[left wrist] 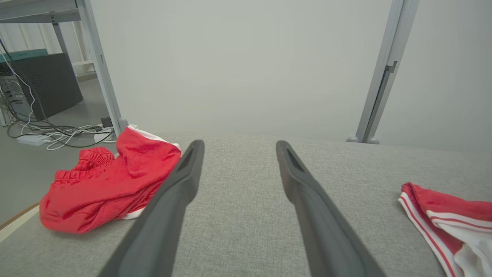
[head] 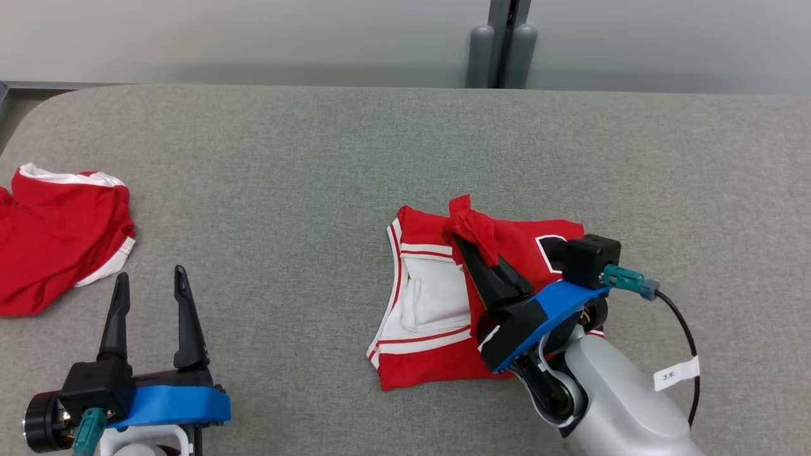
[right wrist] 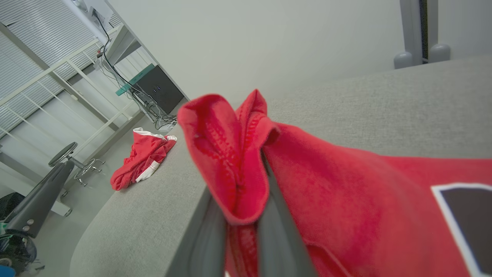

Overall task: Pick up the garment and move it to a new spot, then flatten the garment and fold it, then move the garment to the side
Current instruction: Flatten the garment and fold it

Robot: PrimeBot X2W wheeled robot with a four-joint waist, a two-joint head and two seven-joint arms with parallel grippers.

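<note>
The garment [head: 431,297], red with white panels and stripes, lies crumpled on the grey padded table [head: 304,158], right of centre. My right gripper [head: 478,250] is shut on a bunched red fold at its top edge, raised slightly off the cloth. In the right wrist view the fold [right wrist: 226,154] drapes over the fingers [right wrist: 276,231] and hides their tips. A corner of the garment [left wrist: 446,207] shows at the right of the left wrist view. My left gripper [head: 151,273] is open at the lower left, over bare table, fingers [left wrist: 180,184] spread and holding nothing.
A second red and white garment [head: 57,240] lies heaped at the table's left edge, close to my left gripper; it appears as a red heap [left wrist: 103,184] in the left wrist view. Two grey posts [head: 504,54] stand behind the far edge. Cables and a shelf frame [left wrist: 57,132] are beyond the left edge.
</note>
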